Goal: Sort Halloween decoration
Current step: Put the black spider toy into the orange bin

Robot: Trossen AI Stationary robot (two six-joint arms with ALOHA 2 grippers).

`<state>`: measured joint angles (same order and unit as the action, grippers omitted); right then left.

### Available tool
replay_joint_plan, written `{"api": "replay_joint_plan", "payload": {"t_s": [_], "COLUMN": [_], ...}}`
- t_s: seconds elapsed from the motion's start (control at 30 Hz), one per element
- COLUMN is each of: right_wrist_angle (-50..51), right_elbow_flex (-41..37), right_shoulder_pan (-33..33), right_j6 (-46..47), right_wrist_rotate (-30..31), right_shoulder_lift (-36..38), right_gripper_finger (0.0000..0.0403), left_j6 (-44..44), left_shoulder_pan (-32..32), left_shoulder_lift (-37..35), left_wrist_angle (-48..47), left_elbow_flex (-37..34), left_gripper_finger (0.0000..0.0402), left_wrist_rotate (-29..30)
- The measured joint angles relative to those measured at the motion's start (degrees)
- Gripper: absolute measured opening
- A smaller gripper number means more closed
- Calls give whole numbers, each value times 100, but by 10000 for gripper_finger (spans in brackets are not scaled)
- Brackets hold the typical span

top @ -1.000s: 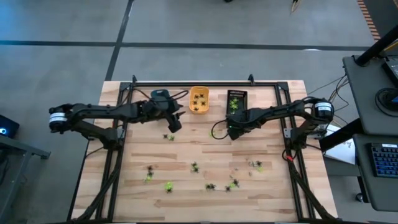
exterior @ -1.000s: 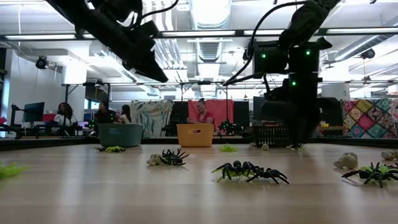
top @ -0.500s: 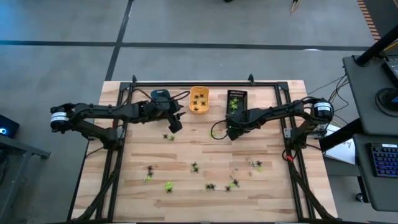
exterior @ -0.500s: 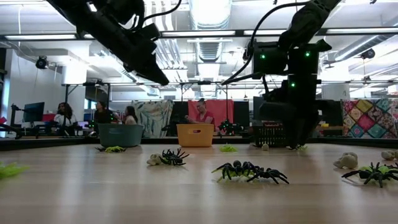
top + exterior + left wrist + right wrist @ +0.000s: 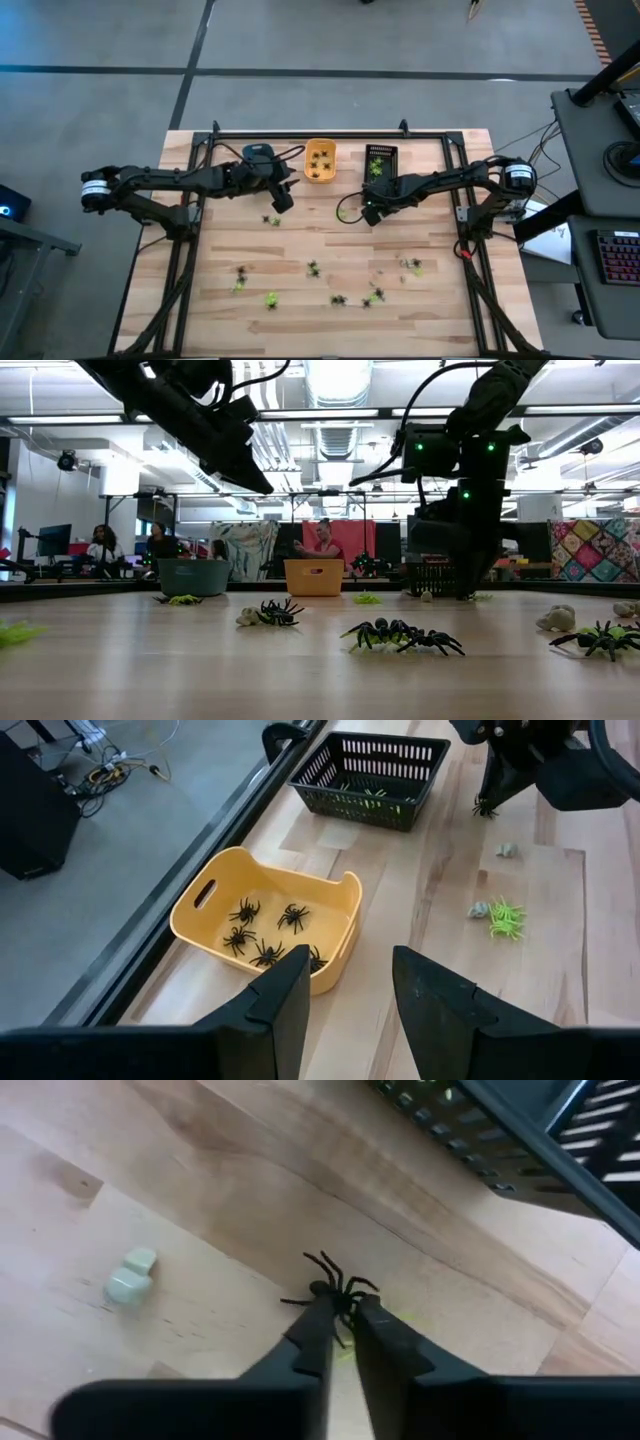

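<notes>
While the near half of the table (image 5: 300, 250) lies open to both arms, Halloween decoration pieces are scattered loosely across it: black spiders (image 5: 400, 635) and yellow-green ones (image 5: 271, 299), mostly in small clusters, with bare wood between them and the table's edges. Farther in, the right gripper (image 5: 340, 1318) is down at the table just in front of the black tray (image 5: 380, 160), its jaws pinched together on 1 black spider (image 5: 335, 1288) whose legs splay past the tips; a pale piece (image 5: 130, 1275) lies near on the wood. The left gripper (image 5: 282, 197) hangs above the table, near the orange tray (image 5: 265, 920), jaws apart and holding nothing. That tray holds about 5 black spiders; the black tray has yellow-green ones inside. A yellow-green spider (image 5: 507, 915) and 2 pale pieces lie between the arms. Both trays sit close to the far rail (image 5: 310, 133), with a blue tray (image 5: 194, 576) to their left in the low view.
</notes>
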<state>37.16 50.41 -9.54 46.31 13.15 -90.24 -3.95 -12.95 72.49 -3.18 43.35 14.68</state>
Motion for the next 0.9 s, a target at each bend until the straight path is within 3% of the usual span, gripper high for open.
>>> {"api": "replay_joint_plan", "payload": {"t_s": [0.3, 0.53, 0.7, 0.9], "right_wrist_angle": [-5, -2, -24, -227], "right_elbow_flex": [0, -4, -6, -152], "right_shoulder_pan": [2, 106, 177, 166], "right_j6": [-417, -713, -1023, -1064], "right_wrist_rotate": [-132, -207, -620, -409], "right_shoulder_lift": [101, 644, 848, 665], "right_gripper_finger": [8, 8, 8, 8], "left_j6": [2, 39, 40, 42], "left_shoulder_pan": [0, 7, 9, 11], "left_shoulder_lift": [0, 0, 0, -2], "left_wrist_angle": [18, 17, 47, 81], "left_elbow_flex": [0, 0, 0, 0], "left_gripper_finger": [127, 127, 127, 127], "left_wrist_rotate": [0, -22, -22, -24]}}
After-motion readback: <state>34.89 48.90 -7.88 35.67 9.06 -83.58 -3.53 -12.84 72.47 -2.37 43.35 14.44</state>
